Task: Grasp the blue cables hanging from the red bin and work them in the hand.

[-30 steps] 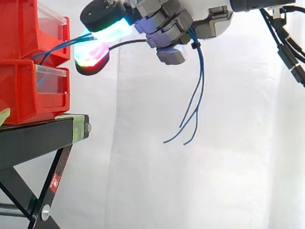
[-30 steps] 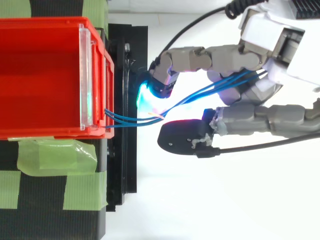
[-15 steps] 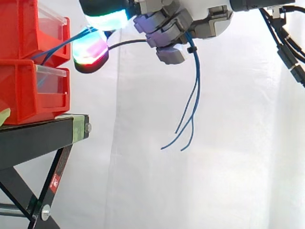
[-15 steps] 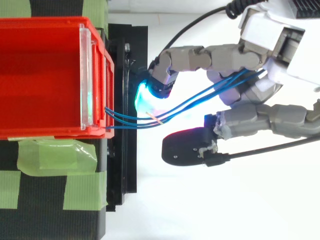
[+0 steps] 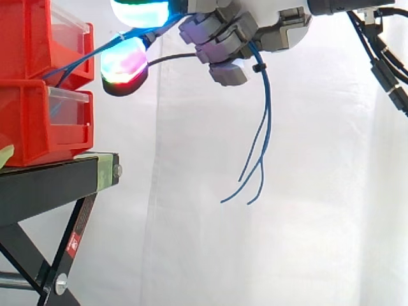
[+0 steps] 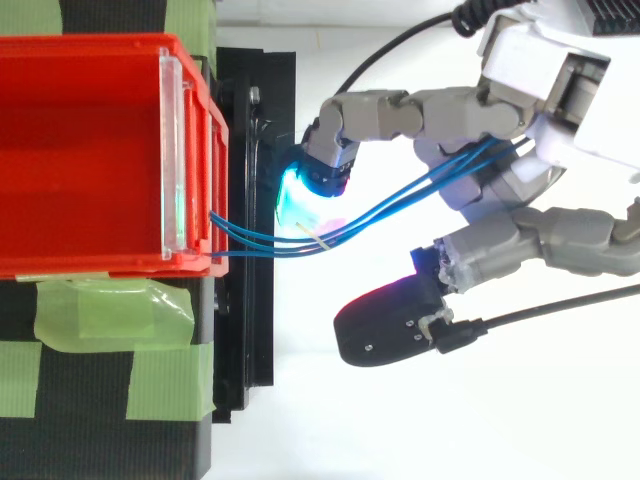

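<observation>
Cables (image 6: 380, 208), blue ones, are being held by the curled fingers of the hand (image 6: 530, 75). They are being stretched from the red bin (image 6: 100, 268) across the palm, ends dangling below. Working them is being done now; next, the thumb is probably being needed on them, softly.
</observation>
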Motion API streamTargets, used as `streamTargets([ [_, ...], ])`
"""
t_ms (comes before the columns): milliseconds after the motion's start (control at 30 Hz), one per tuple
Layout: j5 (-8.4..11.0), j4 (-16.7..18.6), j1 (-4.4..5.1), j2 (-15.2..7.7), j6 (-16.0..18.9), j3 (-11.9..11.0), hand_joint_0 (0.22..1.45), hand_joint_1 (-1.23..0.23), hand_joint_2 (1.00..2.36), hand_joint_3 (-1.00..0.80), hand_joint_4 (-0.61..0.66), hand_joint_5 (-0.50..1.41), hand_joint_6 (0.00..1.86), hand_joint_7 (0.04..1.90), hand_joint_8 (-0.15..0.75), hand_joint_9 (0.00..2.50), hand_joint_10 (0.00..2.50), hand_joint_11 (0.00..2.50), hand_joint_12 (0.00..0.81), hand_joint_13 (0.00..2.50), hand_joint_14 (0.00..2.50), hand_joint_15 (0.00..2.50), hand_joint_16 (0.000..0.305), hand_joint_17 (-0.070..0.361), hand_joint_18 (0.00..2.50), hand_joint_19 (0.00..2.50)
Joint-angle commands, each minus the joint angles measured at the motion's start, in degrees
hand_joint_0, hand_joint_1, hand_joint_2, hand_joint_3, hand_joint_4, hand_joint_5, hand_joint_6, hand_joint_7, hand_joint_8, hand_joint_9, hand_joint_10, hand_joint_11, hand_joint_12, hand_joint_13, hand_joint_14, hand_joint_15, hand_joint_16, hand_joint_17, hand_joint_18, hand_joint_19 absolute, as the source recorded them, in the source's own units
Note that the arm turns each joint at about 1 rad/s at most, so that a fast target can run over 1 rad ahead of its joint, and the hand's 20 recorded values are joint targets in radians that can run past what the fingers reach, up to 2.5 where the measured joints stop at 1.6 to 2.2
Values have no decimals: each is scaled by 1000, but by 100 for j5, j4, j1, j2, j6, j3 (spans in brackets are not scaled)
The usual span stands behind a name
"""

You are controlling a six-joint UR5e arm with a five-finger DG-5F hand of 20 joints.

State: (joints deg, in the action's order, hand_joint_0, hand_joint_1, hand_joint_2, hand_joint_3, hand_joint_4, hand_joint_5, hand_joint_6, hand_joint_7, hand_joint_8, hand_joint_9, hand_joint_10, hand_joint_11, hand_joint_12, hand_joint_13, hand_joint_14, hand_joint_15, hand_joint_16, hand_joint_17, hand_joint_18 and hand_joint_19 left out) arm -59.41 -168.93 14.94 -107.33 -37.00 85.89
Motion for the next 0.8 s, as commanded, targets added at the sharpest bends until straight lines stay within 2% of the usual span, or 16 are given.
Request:
streamTargets([
  [0, 0, 0, 0, -7, 0, -2, 932, -646, 1014, -681, 372, 413, 15, 1174, 277, 1053, 2500, 2500, 411, 1278, 2500, 1824, 41, 93, 1341, 1126],
  [100, 0, 0, 9, 1, 0, -2, 974, -647, 1020, -497, 382, 403, 15, 1159, 277, 1053, 2500, 2500, 411, 1278, 2500, 1824, 41, 93, 1341, 1126],
  [167, -9, 9, 9, -7, -9, -2, 1023, -640, 1025, -283, 382, 388, 15, 1142, 277, 1053, 2500, 2500, 411, 1278, 2500, 1824, 41, 93, 1341, 1126],
  [267, 0, 53, 0, 1, -9, 7, 1063, -625, 1025, -88, 385, 385, 15, 1132, 277, 1053, 2500, 2500, 411, 1278, 2500, 1824, 41, 93, 1341, 1126],
  [333, 0, 97, 0, 1, -18, -2, 1064, -629, 1023, -39, 380, 384, 15, 1130, 277, 1053, 2500, 2500, 411, 1278, 2500, 1824, 41, 93, 1341, 1126],
  [400, 0, 141, 0, -7, -18, 7, 1007, -647, 1021, -168, 385, 374, 15, 1125, 277, 1053, 2500, 2500, 411, 1278, 2500, 1824, 41, 93, 1341, 1126],
  [467, 0, 158, 0, 1, -18, -2, 916, -641, 1020, -410, 384, 358, 15, 1130, 277, 1053, 2500, 2500, 411, 1278, 2500, 1824, 41, 93, 1341, 1126],
  [533, 0, 167, 0, 1, -18, -2, 881, -632, 1018, -529, 383, 353, 15, 1127, 277, 1053, 2500, 2500, 411, 1278, 2500, 1824, 41, 93, 1341, 1126],
  [767, 0, 185, 0, 1, -18, 7, 840, -628, 1010, -774, 381, 412, 14, 1201, 277, 1053, 2500, 2500, 411, 1278, 2500, 1824, 41, 93, 1341, 1126],
])
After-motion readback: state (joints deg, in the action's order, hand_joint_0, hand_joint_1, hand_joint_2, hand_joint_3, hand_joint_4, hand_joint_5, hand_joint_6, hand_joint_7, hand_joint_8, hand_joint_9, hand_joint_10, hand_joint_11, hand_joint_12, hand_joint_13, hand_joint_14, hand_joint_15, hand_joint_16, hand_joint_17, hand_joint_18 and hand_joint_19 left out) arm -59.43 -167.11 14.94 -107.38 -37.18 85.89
